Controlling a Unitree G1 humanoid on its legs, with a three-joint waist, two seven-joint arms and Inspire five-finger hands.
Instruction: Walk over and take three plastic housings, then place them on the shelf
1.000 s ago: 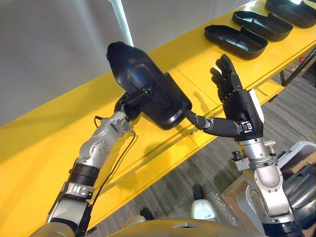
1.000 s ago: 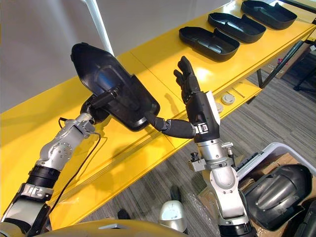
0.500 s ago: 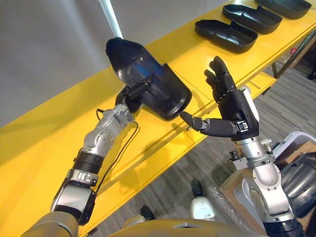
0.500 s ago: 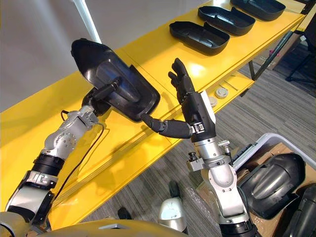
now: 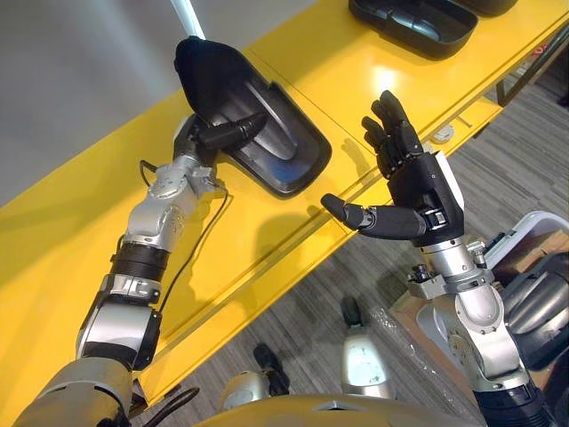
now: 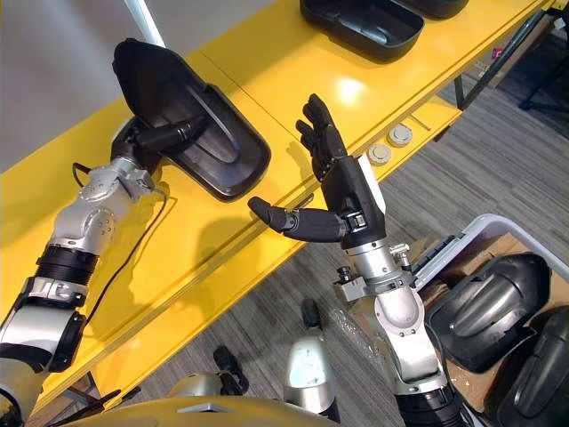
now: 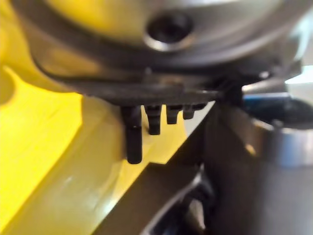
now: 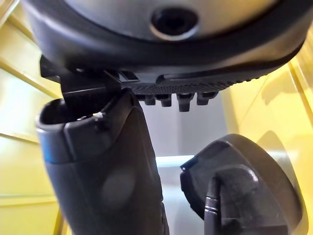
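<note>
My left hand (image 5: 200, 138) is opening on a black plastic housing (image 5: 267, 133), with its thumb lying across the hollow inner side. The housing hangs tilted, low over the yellow shelf (image 5: 80, 240); I cannot tell whether its near end touches the shelf. To the right of it my right hand (image 5: 409, 191) is open, fingers straight up and thumb stretched out, clear of the housing. The right wrist view shows the same housing (image 8: 264, 181) past that thumb. Another black housing (image 6: 364, 22) lies hollow side up on the shelf at the far right.
A white post (image 6: 142, 22) rises behind the shelf. Two round discs (image 6: 380, 154) sit on the shelf's lower front ledge. A bin (image 6: 484, 240) at the lower right holds more dark housings (image 6: 493, 311). Grey carpet lies below the shelf's front edge.
The left hand has carried the housing back and down toward the shelf. The right thumb, which touched the housing's lower end, is now apart from it. The camera has shifted too.
</note>
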